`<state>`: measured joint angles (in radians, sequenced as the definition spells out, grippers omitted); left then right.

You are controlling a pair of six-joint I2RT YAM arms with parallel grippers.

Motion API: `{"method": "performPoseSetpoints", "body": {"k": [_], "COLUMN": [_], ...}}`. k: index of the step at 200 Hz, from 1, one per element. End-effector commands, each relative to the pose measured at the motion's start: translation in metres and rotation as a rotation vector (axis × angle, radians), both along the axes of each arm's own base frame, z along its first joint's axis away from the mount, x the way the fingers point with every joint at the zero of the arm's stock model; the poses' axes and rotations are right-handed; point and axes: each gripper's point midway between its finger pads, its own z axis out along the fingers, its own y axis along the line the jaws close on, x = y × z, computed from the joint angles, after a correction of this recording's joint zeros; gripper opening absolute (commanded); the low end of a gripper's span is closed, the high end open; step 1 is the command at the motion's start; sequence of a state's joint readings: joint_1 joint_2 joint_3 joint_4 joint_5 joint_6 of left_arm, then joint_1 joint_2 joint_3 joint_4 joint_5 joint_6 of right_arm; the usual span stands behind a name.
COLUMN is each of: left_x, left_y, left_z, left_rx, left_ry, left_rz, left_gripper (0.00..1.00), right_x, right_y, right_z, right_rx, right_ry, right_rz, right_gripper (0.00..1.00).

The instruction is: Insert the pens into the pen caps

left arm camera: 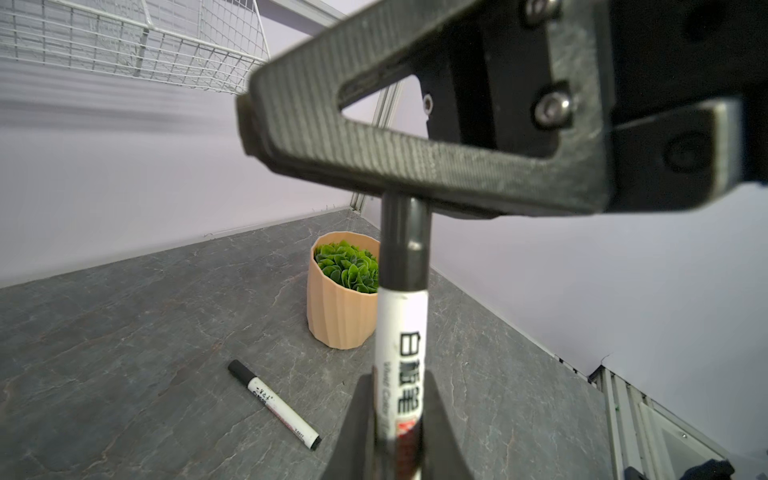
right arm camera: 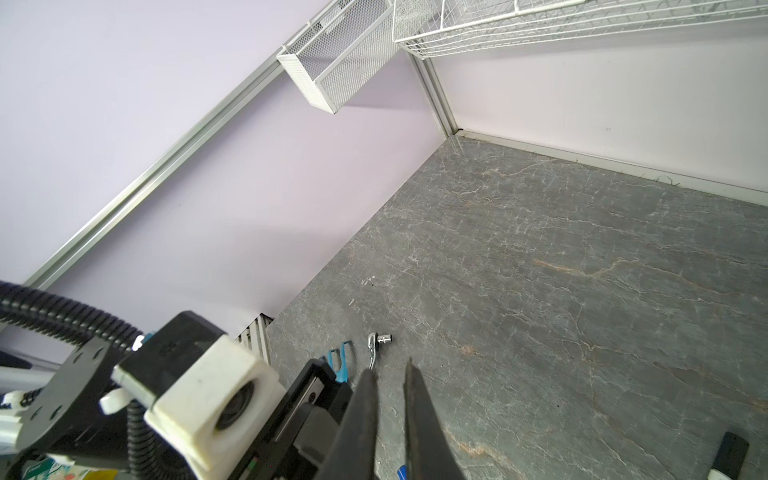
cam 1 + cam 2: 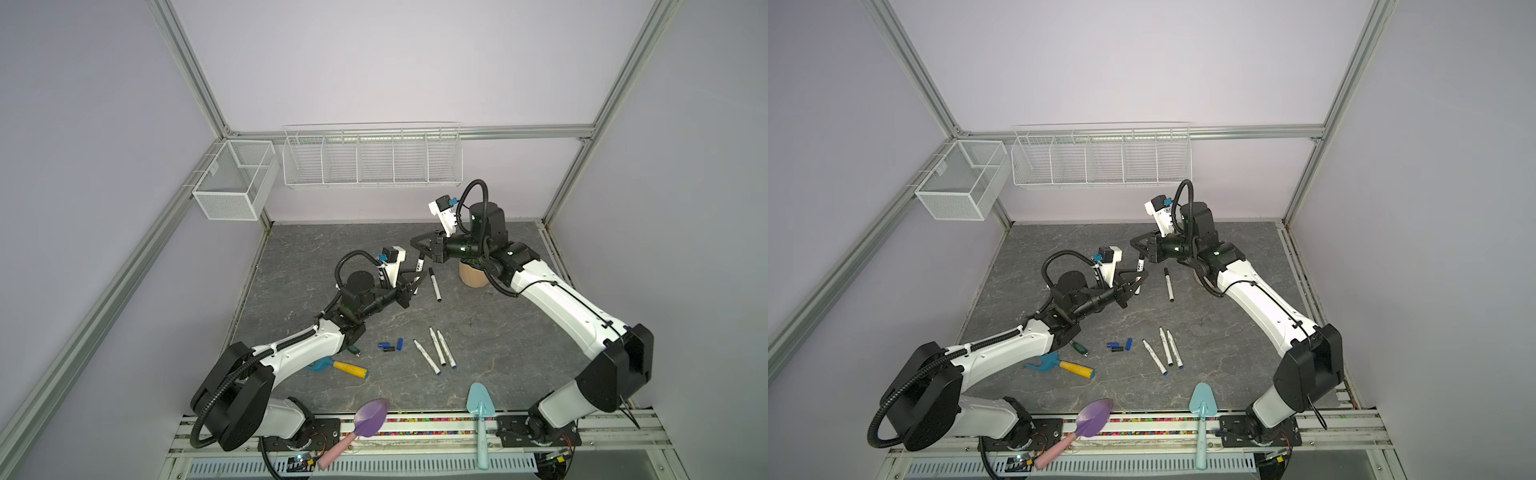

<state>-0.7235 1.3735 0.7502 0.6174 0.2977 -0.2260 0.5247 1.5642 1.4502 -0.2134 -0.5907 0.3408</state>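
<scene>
Pen (image 1: 401,332), mid-frame, clamped in my left claw (image 1: 398,386); slightly open right claw (image 3: 414,242) rests on its cap (image 1: 404,245). Capping step; next needs straight push.

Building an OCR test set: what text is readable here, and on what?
"白板笔": large print on the held pen.
"Color": part of the italic line beside it; rest unclear.
Too small to read: print on the capped pen and the three loose pens.
</scene>
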Motion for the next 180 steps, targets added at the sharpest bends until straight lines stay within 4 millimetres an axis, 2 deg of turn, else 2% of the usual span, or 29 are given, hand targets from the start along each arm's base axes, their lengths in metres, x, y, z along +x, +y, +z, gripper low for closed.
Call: {"method": "performPoseSetpoints", "body": {"k": [1, 19, 50, 79, 145, 180], "left_x": [0.0, -0.009, -0.008, -0.003, 0.003, 0.002], "left_y": [0.075, 0.064, 0.066, 0.059, 0.045, 0.044], "left_z": [0.2, 0.192, 0.197, 0.208, 0.236, 0.228], "left_rx": [-0.354, -0.27, -0.334, -0.392, -0.462, -0.427], "left_ry": [-0.514, -0.553, -0.55, -0.563, -0.612, -0.597], "left_rz": [0.306, 0.294, 0.3, 0.278, 0.234, 0.228], "left_gripper": [0.0, 0.0, 0.0, 0.0, 0.0, 0.0], "right_x": [-0.063, -0.069, -0.086, -0.097, -0.096, -0.081], "right_y": [-0.017, -0.015, -0.013, -0.005, 0.002, -0.007], "right_z": [-0.104, -0.104, -0.12, -0.127, -0.127, -0.12], "right_rx": [-0.138, -0.146, -0.215, -0.231, -0.218, -0.168], "right_ry": [0.542, 0.557, 0.583, 0.594, 0.591, 0.591], "right_rz": [0.107, 0.141, 0.188, 0.22, 0.222, 0.172], "right_gripper": [0.07, 0.07, 0.07, 0.07, 0.07, 0.07]}}
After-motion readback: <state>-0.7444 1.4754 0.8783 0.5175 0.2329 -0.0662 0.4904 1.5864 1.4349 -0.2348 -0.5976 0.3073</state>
